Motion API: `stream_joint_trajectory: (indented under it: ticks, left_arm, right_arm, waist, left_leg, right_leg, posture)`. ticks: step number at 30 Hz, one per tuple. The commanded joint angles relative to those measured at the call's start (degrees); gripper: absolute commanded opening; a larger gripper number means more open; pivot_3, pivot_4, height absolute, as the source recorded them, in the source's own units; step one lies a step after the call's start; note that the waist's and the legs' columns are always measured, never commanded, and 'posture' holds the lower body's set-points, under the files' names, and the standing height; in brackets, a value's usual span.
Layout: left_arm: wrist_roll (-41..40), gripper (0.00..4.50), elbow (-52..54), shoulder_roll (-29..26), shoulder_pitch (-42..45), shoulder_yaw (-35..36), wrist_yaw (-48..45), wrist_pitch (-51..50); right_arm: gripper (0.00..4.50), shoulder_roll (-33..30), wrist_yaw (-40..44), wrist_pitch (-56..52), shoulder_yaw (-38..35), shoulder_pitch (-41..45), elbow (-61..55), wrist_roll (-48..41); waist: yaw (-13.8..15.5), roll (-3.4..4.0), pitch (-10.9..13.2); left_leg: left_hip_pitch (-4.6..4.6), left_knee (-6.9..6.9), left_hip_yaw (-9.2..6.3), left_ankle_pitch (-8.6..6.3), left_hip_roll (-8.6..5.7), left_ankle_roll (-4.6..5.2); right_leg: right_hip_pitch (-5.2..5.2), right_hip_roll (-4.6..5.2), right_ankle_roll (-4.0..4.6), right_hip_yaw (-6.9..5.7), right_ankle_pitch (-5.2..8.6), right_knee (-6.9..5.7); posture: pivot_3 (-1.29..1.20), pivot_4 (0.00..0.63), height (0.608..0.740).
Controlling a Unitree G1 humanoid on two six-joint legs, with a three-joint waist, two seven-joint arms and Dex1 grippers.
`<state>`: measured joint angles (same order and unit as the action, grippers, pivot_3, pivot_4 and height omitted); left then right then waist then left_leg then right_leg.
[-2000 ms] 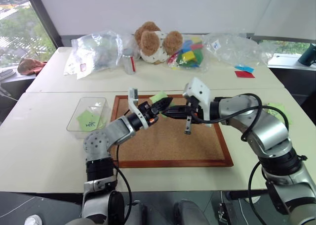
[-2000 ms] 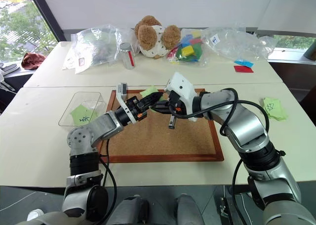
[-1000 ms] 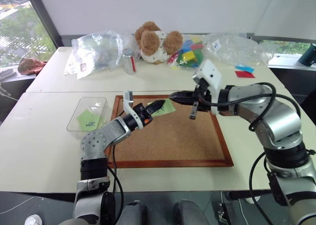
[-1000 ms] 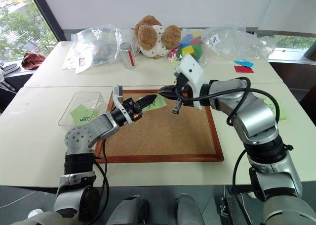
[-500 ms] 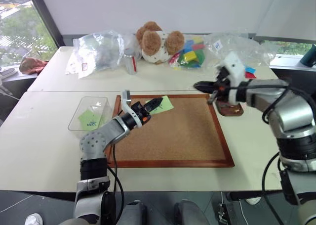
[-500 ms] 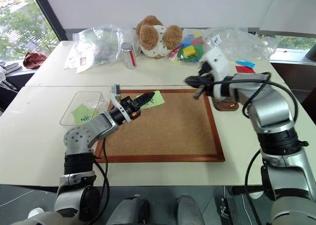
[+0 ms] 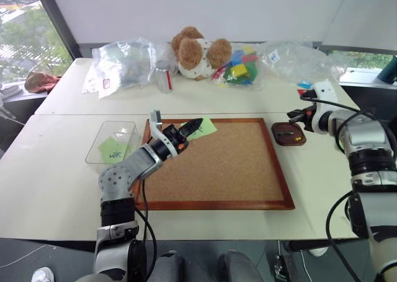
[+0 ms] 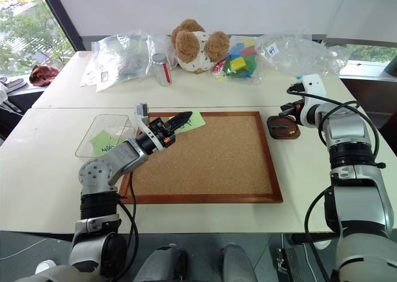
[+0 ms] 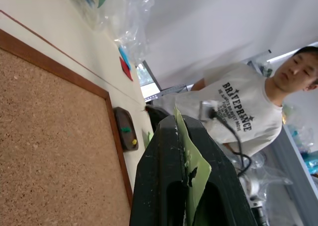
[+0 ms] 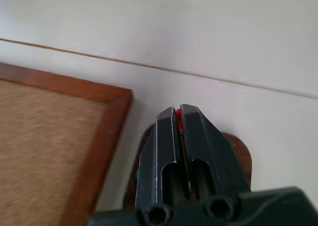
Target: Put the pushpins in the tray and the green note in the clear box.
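From the head, the left gripper [image 7: 197, 124] is pinched on the green note [image 7: 206, 129] over the top edge of the corkboard [image 7: 217, 164], and the right gripper [image 8: 285, 109] hangs just above the tray [image 8: 283, 127], which sits beside the board. The left wrist view shows the note [image 9: 191, 161] squeezed between the two black fingers, with a green and a yellow pushpin in the tray [image 9: 124, 128]. In the right wrist view the fingers are pressed together on a red pushpin [image 10: 178, 116] over the tray [image 10: 242, 154].

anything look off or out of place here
Nothing is spilled or damaged. One oddity: a green note already lies in the clear box, while the left gripper holds another green note over the corkboard. The teddy bear lies tipped among the bags.
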<state>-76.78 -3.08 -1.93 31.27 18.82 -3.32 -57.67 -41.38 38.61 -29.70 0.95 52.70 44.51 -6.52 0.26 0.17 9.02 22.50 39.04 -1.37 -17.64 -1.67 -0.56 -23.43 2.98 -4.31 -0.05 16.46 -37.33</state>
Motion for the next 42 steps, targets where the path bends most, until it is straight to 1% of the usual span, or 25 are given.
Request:
stream_joint_trajectory:
  ticks: [1,4,7,8,9,10,14,18,21,27,29,33,36,38,42]
  left_arm:
    - [-1.1,0.05,3.26,0.01,-0.12,-0.32,0.13,0.9]
    - [-1.18,0.05,3.79,-0.05,-0.54,-0.43,0.42,1.14]
    - [-1.27,0.0,4.2,-0.12,-0.81,-0.57,0.61,1.12]
    - [-1.3,0.0,4.28,-0.15,-0.87,-0.6,0.68,1.13]
    - [-1.32,0.0,4.37,-0.17,-0.93,-0.63,0.73,1.12]
    - [-1.33,0.0,4.42,-0.2,-0.96,-0.67,0.77,1.12]
    - [-1.2,0.0,4.46,-0.15,-0.97,-0.9,0.78,1.17]
    - [-1.03,0.0,4.58,-0.23,-1.14,-1.13,0.63,1.16]
    - [-1.07,0.0,4.63,-0.64,-1.21,-1.21,0.45,1.13]
    - [0.88,0.0,5.74,-2.46,-0.95,-2.29,-1.33,1.89]
    - [1.58,0.0,6.86,-3.24,-1.08,-2.72,-1.87,2.19]
    - [2.97,0.0,11.15,-4.82,-1.65,-3.44,-2.17,3.15]
    - [2.79,0.0,15.09,-5.23,-1.94,-2.95,-0.06,4.66]
    - [2.98,0.0,18.35,-5.6,-2.45,-2.82,1.96,5.75]
    - [6.28,0.0,26.59,-7.24,-3.89,-3.15,7.23,8.58]
  right_arm:
    - [0.0,0.49,0.26,2.92,-0.05,1.43,4.35,1.91]
    - [0.0,0.71,0.22,4.25,-0.41,1.79,7.11,2.5]
    - [0.86,0.63,0.42,4.92,-0.91,2.27,8.52,2.48]
    - [1.41,0.56,0.56,4.99,-0.94,2.38,8.69,2.47]
    - [1.8,0.49,0.72,5.02,-0.95,2.47,8.77,2.49]
    - [2.4,0.43,0.81,5.05,-0.98,2.56,8.8,2.55]
    - [4.45,-0.14,1.06,4.36,-1.97,2.88,7.66,2.11]
    - [4.49,-0.99,1.55,2.8,-3.38,2.86,4.22,1.33]
    - [4.49,-1.54,3.1,0.3,-4.44,2.31,-1.21,0.06]
    - [4.49,-2.95,8.86,-5.84,-3.83,-1.69,-19.43,-2.79]
    - [4.49,-3.51,12.35,-7.09,-3.26,-3.79,-26.79,-4.8]
    - [4.49,-4.3,19.92,-8.74,-2.5,-7.69,-41.09,-10.48]
    - [4.49,-4.7,25.14,-10.36,-2.05,-9.99,-49.84,-15.54]
    - [4.49,-4.37,26.81,-11.79,-1.91,-10.44,-52.89,-18.21]
    - [4.49,-3.35,28.17,-12.12,-0.78,-10.61,-55.47,-20.53]
  waist:
    - [0.06,0.0,0.0]
    - [0.12,0.0,0.0]
    - [0.11,0.0,0.0]
    - [0.11,0.0,0.0]
    - [0.1,0.0,0.0]
    - [0.1,0.0,0.0]
    - [0.08,0.0,0.0]
    - [0.02,0.0,0.0]
    - [0.05,0.0,0.0]
    - [0.19,0.0,0.0]
    - [0.32,0.0,0.0]
    - [0.34,0.0,0.0]
    - [0.36,0.0,0.0]
    - [0.36,0.0,0.0]
    - [0.32,0.0,0.0]
  left_leg:
    - [0.01,-0.01,0.0,0.0,0.0,0.0]
    - [0.01,0.0,0.01,0.0,0.0,0.0]
    - [0.0,0.04,0.01,0.01,0.0,-0.01]
    - [0.0,0.04,0.01,0.01,0.0,-0.01]
    - [0.0,0.04,0.01,0.01,0.0,-0.01]
    - [0.01,0.04,0.01,0.01,0.0,-0.01]
    - [0.01,0.02,0.01,0.01,0.0,-0.01]
    - [0.0,0.02,0.0,0.01,0.0,-0.02]
    - [0.01,0.01,0.0,0.01,0.0,-0.02]
    - [0.01,-0.01,-0.01,0.01,0.01,-0.02]
    - [0.01,-0.01,-0.02,0.01,0.01,-0.02]
    - [0.01,-0.01,-0.03,0.01,0.01,-0.02]
    - [0.03,-0.02,-0.05,0.0,0.02,-0.02]
    - [0.03,-0.01,-0.05,0.0,0.02,-0.01]
    - [0.01,0.0,-0.05,0.0,0.02,-0.01]
  right_leg:
    - [-0.01,0.0,0.0,0.0,0.0,0.0]
    - [0.0,0.0,0.0,0.0,0.0,0.01]
    - [0.03,0.0,0.0,0.0,0.0,0.01]
    - [0.03,0.0,0.0,0.0,0.0,0.02]
    - [0.03,0.0,0.0,0.0,0.0,0.02]
    - [0.02,0.0,0.0,0.0,0.0,0.02]
    - [0.02,-0.01,0.0,0.0,0.0,0.02]
    - [0.02,-0.01,0.0,0.0,0.0,0.01]
    - [0.01,-0.01,0.0,0.0,0.0,0.01]
    - [0.0,-0.03,0.0,0.0,0.0,0.01]
    - [0.01,-0.02,0.0,0.0,0.0,0.02]
    - [0.0,-0.02,0.0,0.01,0.0,0.03]
    - [-0.01,-0.01,0.0,0.01,0.0,0.04]
    - [-0.01,0.0,0.0,0.01,0.0,0.04]
    - [0.01,0.02,-0.01,0.02,0.0,0.04]
  posture:
    - [0.0,0.15,0.74]
    - [0.0,0.15,0.74]
    - [0.0,0.15,0.74]
    - [0.0,0.15,0.74]
    - [0.0,0.15,0.74]
    - [0.0,0.15,0.74]
    - [0.0,0.15,0.74]
    - [0.0,0.15,0.74]
    - [0.0,0.15,0.74]
    - [0.0,0.15,0.74]
    - [0.0,0.15,0.74]
    - [0.0,0.15,0.74]
    - [0.0,0.15,0.74]
    - [0.0,0.15,0.74]
    - [0.0,0.15,0.74]
